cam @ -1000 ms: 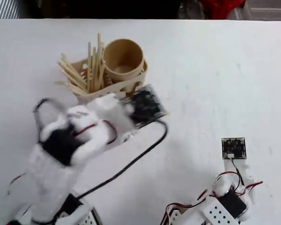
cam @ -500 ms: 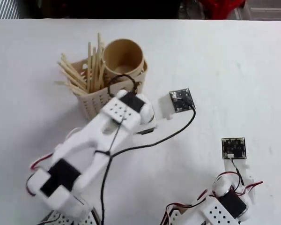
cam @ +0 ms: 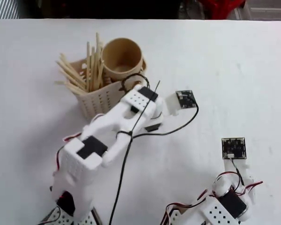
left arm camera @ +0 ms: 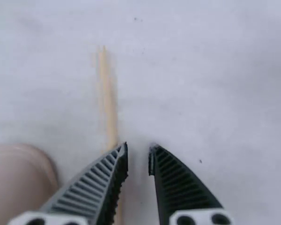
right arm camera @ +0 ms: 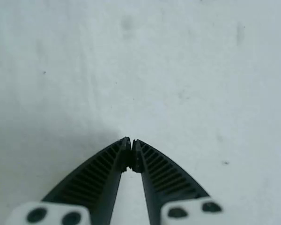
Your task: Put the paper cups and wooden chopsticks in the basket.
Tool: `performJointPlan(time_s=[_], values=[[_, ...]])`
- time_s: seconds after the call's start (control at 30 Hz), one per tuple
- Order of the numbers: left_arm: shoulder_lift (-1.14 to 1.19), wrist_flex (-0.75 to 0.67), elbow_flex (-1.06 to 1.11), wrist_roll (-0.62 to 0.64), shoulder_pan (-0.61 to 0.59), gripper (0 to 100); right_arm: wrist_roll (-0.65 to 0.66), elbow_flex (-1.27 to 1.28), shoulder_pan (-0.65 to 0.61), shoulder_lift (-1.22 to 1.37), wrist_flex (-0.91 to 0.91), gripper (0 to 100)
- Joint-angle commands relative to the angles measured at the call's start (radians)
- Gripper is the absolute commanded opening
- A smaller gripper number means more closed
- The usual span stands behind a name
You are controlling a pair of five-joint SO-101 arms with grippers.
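left arm (cam: pixel 113 133), 7 o'clock: white shells, black servo blocks, black cable, red wires | right arm (cam: pixel 225 204), 5 o'clock: white, red-black leads, black camera board (cam: pixel 233 147) | fingers (left arm camera: pixel 178 187): dark ribbed, white screwed bases

Your left arm (cam: pixel 107 140) stretches from 7 o'clock toward 1 o'clock, with the left gripper (left arm camera: pixel 138 151) parted by a narrow gap. Your right arm (cam: pixel 225 204) sits folded at 5 o'clock. The right gripper (right arm camera: pixel 131 144) is closed tip to tip.

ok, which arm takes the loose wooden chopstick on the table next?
Left. The left gripper sits right at the thin pale wooden chopstick, fingers slightly apart, the stick beside one finger. The right gripper is shut over bare white table.
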Motion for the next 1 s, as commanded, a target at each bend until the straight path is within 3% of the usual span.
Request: performJointPlan(time_s=[0.0,0.2,0.3,0.57,0.8,0.97], values=[[0.044,0.015,-0.095,0.025,-0.048,9,0.005,0.009,0.004,-0.015,0.007,1.7],[0.099,0.098,-0.176,0.109,-0.048,9,0.005,0.009,0.004,-0.015,0.007,1.7],[0.116,0.124,-0.199,0.091,-0.039,2,0.005,0.009,0.004,-0.015,0.007,1.7],[0.111,0.135,-0.215,0.095,-0.002,2,0.005,0.009,0.002,-0.015,0.007,1.7],[0.005,0.298,-0.381,0.158,0.099,2,0.005,0.009,0.002,-0.015,0.007,1.7],[-0.064,0.358,-0.5,0.207,0.101,2,0.005,0.009,0.002,-0.015,0.007,1.7]])
